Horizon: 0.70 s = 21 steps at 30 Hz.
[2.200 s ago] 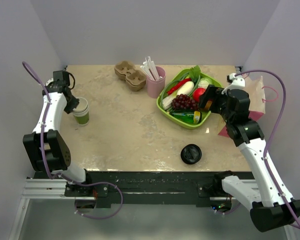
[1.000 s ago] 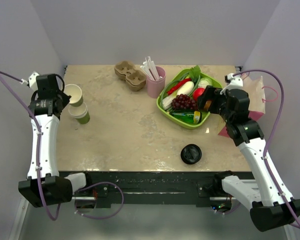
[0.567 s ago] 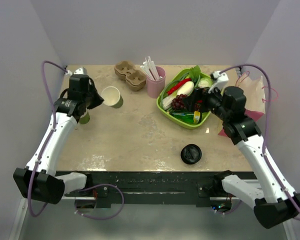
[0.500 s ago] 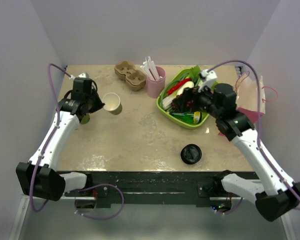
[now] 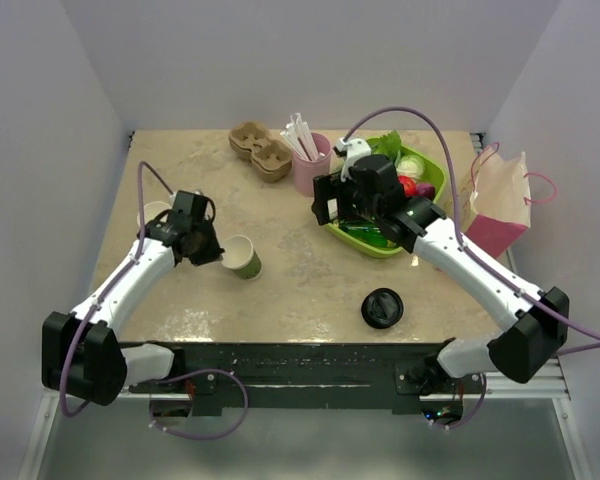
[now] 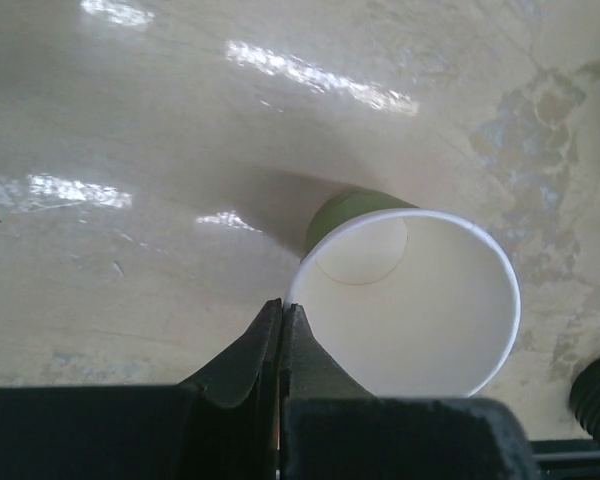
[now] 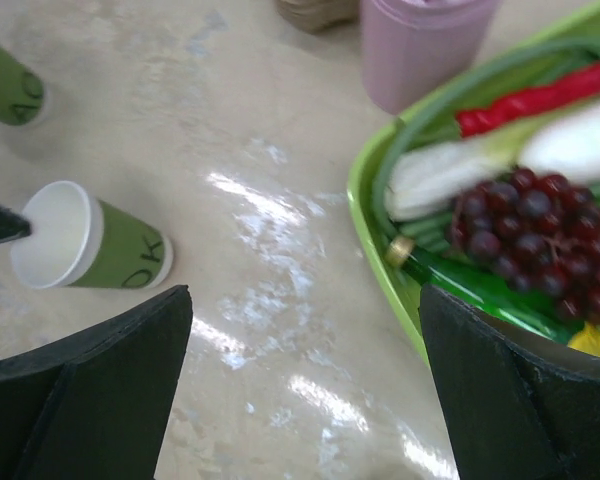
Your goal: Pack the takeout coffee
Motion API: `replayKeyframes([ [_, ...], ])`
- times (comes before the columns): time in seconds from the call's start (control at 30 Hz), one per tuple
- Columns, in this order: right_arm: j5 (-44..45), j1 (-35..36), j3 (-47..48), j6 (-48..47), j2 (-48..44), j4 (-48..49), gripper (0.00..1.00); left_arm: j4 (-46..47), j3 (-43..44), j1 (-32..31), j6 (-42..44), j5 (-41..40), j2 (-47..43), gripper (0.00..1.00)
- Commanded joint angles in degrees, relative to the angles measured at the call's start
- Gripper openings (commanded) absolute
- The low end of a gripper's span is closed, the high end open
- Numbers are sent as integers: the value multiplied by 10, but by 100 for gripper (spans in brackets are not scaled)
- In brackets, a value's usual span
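Observation:
No lidded cup shows. A lidless olive-green cup (image 5: 243, 258) with a white inside hangs tilted, low over the table left of centre; it also shows in the left wrist view (image 6: 410, 300) and the right wrist view (image 7: 92, 250). My left gripper (image 5: 212, 250) is shut on its rim (image 6: 282, 305). A second green cup (image 5: 155, 212) stands behind my left arm, also seen in the right wrist view (image 7: 8, 85). A stack of black lids stands near the front. The pink bag (image 5: 500, 205) stands at the right edge. My right gripper (image 5: 322, 203) is open and empty (image 7: 305, 400), beside the tray's left edge.
A green tray (image 5: 372, 248) of food sits right of centre, its rim in the right wrist view (image 7: 380, 200). A pink cup (image 5: 311, 165) with white straws and a cardboard cup carrier (image 5: 261, 150) stand at the back.
My left arm lifted one cup off the stack at the far left and carried it right and toward the front. My right arm swung left from the bag, across the tray.

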Motion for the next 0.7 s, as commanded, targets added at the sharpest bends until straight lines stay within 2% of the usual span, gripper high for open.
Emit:
replayKeyframes([
  [0.0, 124, 0, -31, 78, -74, -138, 98, -1, -7, -53, -11, 8, 3, 0],
  [0.03, 121, 0, -42, 89, -88, -153, 98, -3, -8, -60, -11, 6, 9, 0],
  [0.1, 77, 1, -69, 101, -120, -192, 98, -7, -5, -73, -21, 7, 20, 8],
  [0.13, 64, 1, -74, 119, -127, -210, 97, -7, 4, -79, -21, 8, 18, 17],
  [0.17, 53, 0, -87, 127, -133, -230, 96, -10, 10, -86, -23, 8, 11, 37],
  [0.23, 13, 1, -105, 141, -147, -273, 94, -7, 33, -90, -25, 5, 0, 49],
  [0.27, 10, 1, -125, 145, -152, -284, 93, -7, 42, -93, -26, 2, -12, 65],
  [0.3, 8, 1, -136, 143, -157, -299, 90, -7, 51, -94, -20, 3, -16, 72],
  [0.33, 10, 2, -146, 139, -168, -305, 88, -9, 69, -94, -14, 4, -20, 85],
  [0.43, -18, 5, -182, 126, -187, -307, 75, -10, 96, -95, 6, 13, -29, 100],
  [0.47, -33, 7, -203, 122, -196, -305, 72, -1, 100, -95, 11, 13, -33, 100],
  [0.5, -49, 9, -215, 119, -198, -290, 63, 4, 101, -95, 16, 11, -34, 100],
  [0.53, -65, 14, -224, 123, -197, -283, 59, 5, 108, -95, 15, -6, -35, 100],
  [0.67, -50, 24, -256, 131, -182, -269, 56, 3, 120, -95, 16, -30, -33, 100],
])
